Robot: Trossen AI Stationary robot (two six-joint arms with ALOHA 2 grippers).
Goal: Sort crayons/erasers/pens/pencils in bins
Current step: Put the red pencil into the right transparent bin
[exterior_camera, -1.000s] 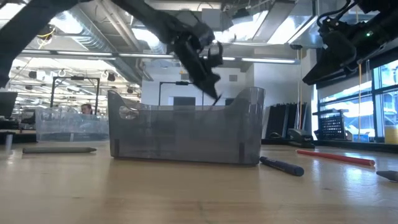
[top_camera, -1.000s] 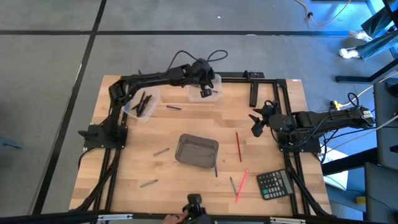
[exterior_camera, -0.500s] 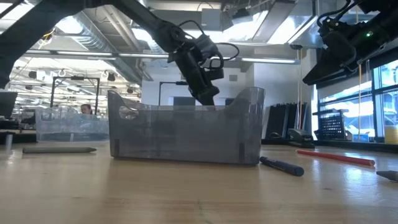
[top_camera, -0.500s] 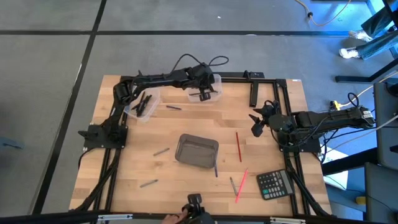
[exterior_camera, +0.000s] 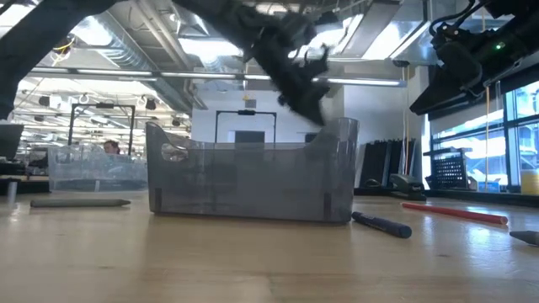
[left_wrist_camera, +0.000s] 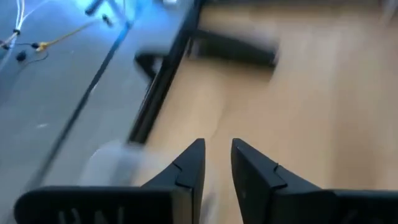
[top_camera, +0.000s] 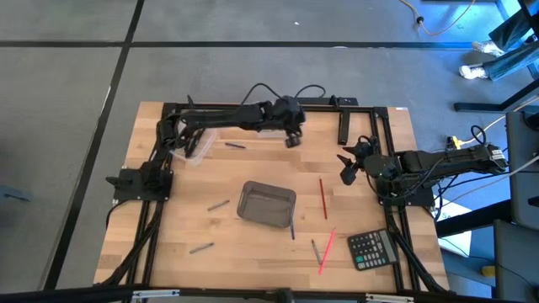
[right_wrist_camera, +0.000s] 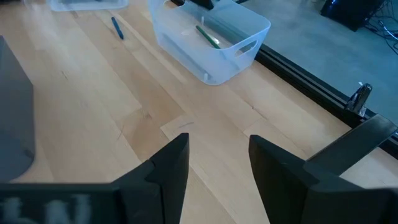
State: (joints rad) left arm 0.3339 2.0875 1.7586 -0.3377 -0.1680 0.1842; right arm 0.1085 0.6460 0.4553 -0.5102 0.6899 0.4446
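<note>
Left tool [top_camera: 293,140] has swung rightward off the clear bin [right_wrist_camera: 208,38], fingers slightly parted, empty; right tool [top_camera: 345,167] waits released above the tabletop [top_camera: 253,168]

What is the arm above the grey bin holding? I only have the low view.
Observer: Nothing. In the left wrist view the left gripper has its fingers slightly apart, with only bare table showing between them.
Operator: Is there anything in the clear bin at the back?
Observer: Yes. The right wrist view shows a green stick lying inside the clear bin.
Operator: And the other arm?
Observer: The right gripper is open and empty. The high view puts it near the table's right edge.
</note>
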